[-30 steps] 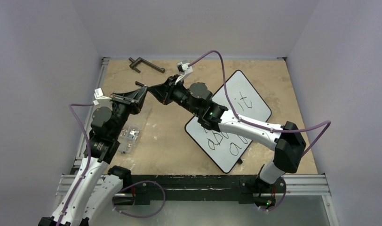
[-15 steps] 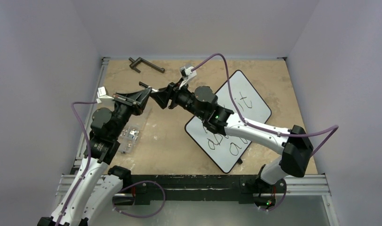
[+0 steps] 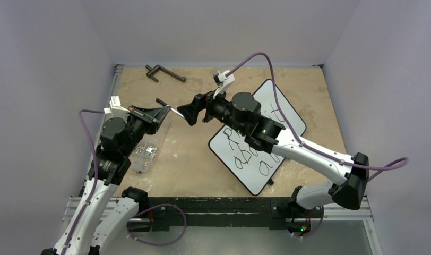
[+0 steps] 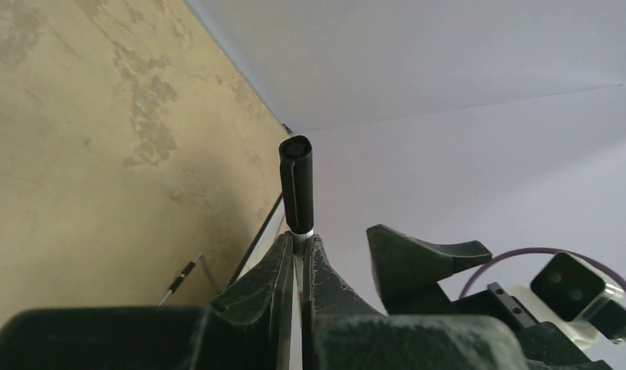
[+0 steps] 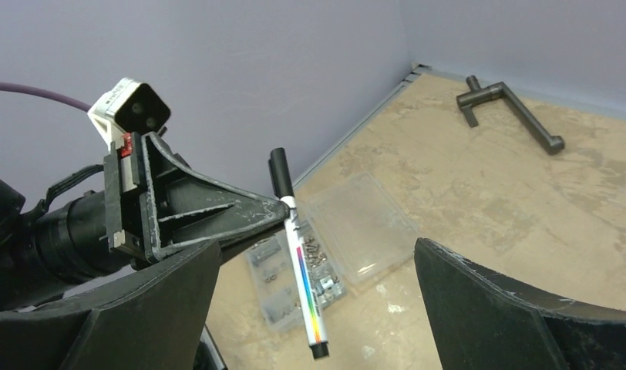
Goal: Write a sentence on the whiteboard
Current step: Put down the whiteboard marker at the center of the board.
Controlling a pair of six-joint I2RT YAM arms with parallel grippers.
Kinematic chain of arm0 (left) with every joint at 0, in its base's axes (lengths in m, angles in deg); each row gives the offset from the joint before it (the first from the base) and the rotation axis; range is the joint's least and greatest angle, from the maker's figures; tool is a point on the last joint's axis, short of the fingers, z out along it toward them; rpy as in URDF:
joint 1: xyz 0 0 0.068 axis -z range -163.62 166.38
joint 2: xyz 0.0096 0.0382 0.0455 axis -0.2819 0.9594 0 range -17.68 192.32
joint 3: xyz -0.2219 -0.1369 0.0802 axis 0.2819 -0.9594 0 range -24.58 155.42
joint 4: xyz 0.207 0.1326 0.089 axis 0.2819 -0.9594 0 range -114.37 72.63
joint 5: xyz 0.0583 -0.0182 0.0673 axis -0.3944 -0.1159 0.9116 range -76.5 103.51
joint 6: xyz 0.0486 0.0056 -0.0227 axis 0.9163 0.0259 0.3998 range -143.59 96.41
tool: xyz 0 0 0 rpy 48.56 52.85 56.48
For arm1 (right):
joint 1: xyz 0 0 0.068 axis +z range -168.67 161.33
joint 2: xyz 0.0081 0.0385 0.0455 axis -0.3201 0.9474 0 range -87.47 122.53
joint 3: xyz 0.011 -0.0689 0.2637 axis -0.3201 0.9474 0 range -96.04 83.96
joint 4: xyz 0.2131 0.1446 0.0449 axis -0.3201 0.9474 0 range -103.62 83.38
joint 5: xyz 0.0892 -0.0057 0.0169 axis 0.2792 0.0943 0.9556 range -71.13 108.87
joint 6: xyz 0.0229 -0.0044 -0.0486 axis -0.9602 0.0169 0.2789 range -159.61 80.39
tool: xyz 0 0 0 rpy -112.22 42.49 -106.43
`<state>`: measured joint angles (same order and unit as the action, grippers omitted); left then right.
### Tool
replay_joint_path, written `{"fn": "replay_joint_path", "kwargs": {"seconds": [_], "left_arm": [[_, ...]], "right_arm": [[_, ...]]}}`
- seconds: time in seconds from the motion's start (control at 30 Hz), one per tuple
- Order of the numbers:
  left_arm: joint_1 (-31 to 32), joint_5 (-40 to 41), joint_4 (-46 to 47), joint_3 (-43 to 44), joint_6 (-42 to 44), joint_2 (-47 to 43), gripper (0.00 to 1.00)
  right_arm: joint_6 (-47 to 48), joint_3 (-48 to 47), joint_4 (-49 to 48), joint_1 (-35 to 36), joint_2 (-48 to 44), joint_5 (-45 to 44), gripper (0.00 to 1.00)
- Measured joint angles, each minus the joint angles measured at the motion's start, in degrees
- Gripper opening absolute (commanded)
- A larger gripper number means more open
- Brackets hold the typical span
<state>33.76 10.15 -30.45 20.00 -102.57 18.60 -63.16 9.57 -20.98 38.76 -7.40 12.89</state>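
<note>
**Entry: marker in left jaws, whiteboard lettered**

Position. The marker (image 5: 301, 262) hung cap-up over the far-left part of the desk (image 3: 192, 164). The left jaws were pressed onto its white barrel just under the black cap. The right jaws stood spread wide and empty just beside it, to its right. The whiteboard (image 3: 294, 123) lay flat and skewed on the right half of the desk, under the right arm.

Handling, as judged. This looked like a hand-over. The left pinch should be kept firm and the right arm drawn straight back, clear of the marker's lower end.

Writing. Of the sentence (image 3: 244, 158), "it", "abo" and "al" were legible. The arm hid the rest. The marker bore a rainbow stripe and print too small to read.

Also present: a clear box (image 3: 148, 150) and a dark handle (image 3: 165, 73).
</note>
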Motion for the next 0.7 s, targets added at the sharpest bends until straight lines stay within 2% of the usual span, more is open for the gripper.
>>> {"fn": "replay_joint_path", "kwargs": {"seconds": [0.3, 0.47, 0.7], "left_arm": [[0.0, 5.1, -22.1, 14.8, 25.5, 3.9, 0.0], [0.0, 6.4, -30.0, 15.2, 37.4, 6.9, 0.0], [0.9, 6.4, -34.6, 13.3, 43.8, 16.8, 0.0]], "right_arm": [[3.1, -1.4, 12.4, 0.0, -8.9, -7.3, 0.99], [3.7, 1.4, 15.7, 0.0, -13.6, -10.7, 0.99], [4.2, 3.6, 19.2, 0.0, -15.9, -12.7, 0.99]]}}
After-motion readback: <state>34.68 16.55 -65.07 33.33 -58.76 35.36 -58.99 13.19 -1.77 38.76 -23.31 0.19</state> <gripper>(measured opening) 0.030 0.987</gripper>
